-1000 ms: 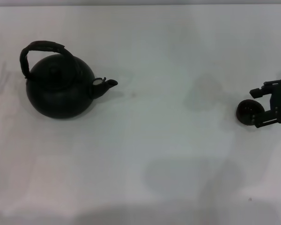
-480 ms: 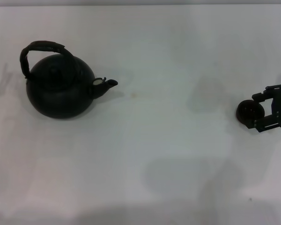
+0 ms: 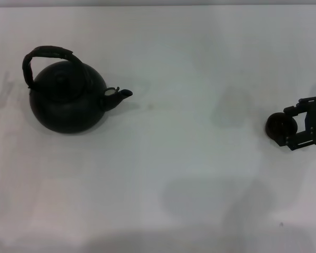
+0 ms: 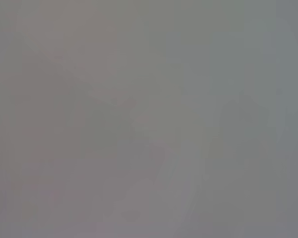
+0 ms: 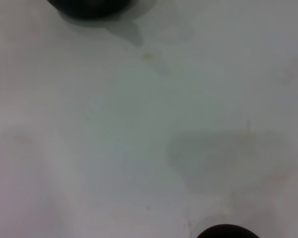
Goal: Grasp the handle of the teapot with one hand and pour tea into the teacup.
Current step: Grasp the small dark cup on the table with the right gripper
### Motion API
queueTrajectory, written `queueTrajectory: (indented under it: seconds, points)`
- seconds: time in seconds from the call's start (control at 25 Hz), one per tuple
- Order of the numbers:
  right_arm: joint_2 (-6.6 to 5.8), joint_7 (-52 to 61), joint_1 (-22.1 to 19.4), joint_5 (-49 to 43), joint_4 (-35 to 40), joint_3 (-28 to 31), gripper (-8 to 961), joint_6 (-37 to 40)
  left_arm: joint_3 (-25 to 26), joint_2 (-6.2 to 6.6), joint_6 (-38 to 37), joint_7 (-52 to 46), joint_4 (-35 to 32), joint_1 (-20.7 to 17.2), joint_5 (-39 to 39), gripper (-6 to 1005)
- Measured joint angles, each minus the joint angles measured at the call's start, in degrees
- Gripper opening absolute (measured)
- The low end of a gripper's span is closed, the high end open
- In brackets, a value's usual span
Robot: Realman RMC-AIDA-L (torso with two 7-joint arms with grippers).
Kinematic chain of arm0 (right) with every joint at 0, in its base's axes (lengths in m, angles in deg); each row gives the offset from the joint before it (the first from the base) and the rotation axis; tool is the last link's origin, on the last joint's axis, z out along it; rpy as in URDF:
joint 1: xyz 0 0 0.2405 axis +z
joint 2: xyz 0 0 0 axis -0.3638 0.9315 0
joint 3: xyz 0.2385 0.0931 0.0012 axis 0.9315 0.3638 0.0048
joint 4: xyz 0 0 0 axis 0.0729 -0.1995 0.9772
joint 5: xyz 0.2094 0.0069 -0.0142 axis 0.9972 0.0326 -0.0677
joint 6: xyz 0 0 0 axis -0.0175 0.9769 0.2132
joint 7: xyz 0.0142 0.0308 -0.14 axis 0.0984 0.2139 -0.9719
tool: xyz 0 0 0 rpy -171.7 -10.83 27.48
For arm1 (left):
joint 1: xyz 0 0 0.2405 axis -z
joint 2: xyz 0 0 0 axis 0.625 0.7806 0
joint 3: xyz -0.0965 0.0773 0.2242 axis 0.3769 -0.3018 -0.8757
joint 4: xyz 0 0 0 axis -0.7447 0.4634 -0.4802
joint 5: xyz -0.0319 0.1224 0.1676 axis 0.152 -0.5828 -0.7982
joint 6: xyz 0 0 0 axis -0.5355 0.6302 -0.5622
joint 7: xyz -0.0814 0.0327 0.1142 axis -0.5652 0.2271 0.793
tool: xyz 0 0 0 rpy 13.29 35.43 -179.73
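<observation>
Worktop (image 3: 200, 211), white and broad, carries everything in the head view. Largest on it is the teapot (image 3: 68, 100), sitting upright at about ten o'clock, its short spout (image 3: 118, 96) aimed toward three o'clock and its arched handle (image 3: 46, 57) rising over the lid, leaning toward the far-left side. Nothing touches the pot or its handle.

Well apart from it, at about three o'clock near the edge of view, sits the teacup (image 3: 280, 126). The right gripper (image 3: 300, 126) reaches in from the edge there, with one of its fingers (image 3: 294, 109) on the far side of the cup and another on the near side. The fingers look spread about the cup's width, but I cannot tell whether they press on it or merely flank it. The right wrist view shows only a dark sliver of the cup (image 5: 224, 232) and a dark edge of the pot (image 5: 87, 7). The left gripper is not seen; its wrist view shows nothing but grey.

My worry, as a judgement: the cup is small and light, so a nudge from those fingers could slide or tip it. The pot stands far from the cup, so pouring calls for a long carry, and the tilted handle could let the heavy pot swing or spill early. A narrow cup mouth leaves little room for a wandering spout.
</observation>
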Motion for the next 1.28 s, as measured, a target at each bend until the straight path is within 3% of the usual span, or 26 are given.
queueTrajectory:
  seconds: [1.08,1.28]
  points:
    - [0.45,0.2,1.6,-0.6,-3.7,-3.1,871,4.2,0.0,0.24,0.0,0.0,-0.5,0.1,0.0,857]
    - [0.44,0.4,1.7,-0.6,-3.7,-3.1,806,4.1,0.0,0.28,-0.1,0.0,-0.5,0.2,0.0,854]
